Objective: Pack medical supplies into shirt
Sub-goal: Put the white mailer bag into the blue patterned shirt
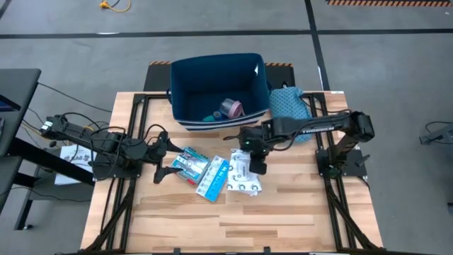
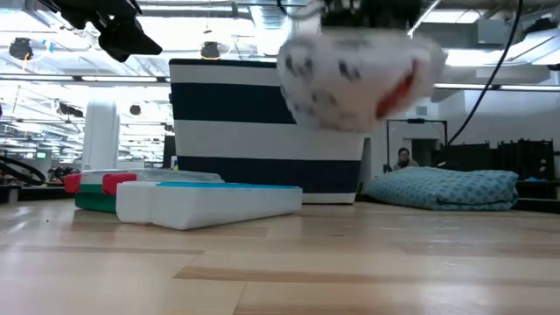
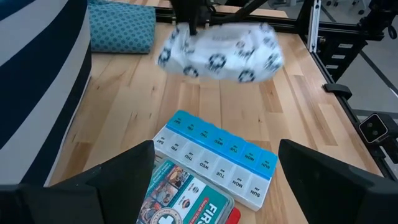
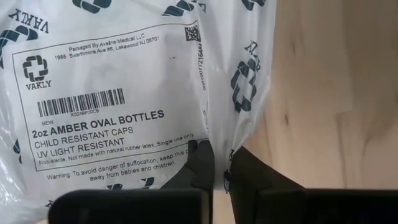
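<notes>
My right gripper is shut on the white printed pouch, which hangs in the air over the table's middle. My left gripper is open. It hovers at the table's left, well above the wood and to the left of the first-aid box and the blue-white pill organiser, touching neither. Both boxes lie flat on the wood. A clear container with a pink lid and a teal roll lie inside the navy striped bin. The teal patterned shirt lies folded to the right of the bin. My right gripper pinches a gathered fold of the pouch's plastic film between its two fingers, just beside the printed label. The fingers come from above, pointing down. The pouch is lifted clear of the table and sags below and to both sides of the fingers.
The bin stands at the table's far edge, behind the pouch. Bare wood stretches across the near half of the table. Metal frame rails run along the left and right sides. A person shows far back in the room.
</notes>
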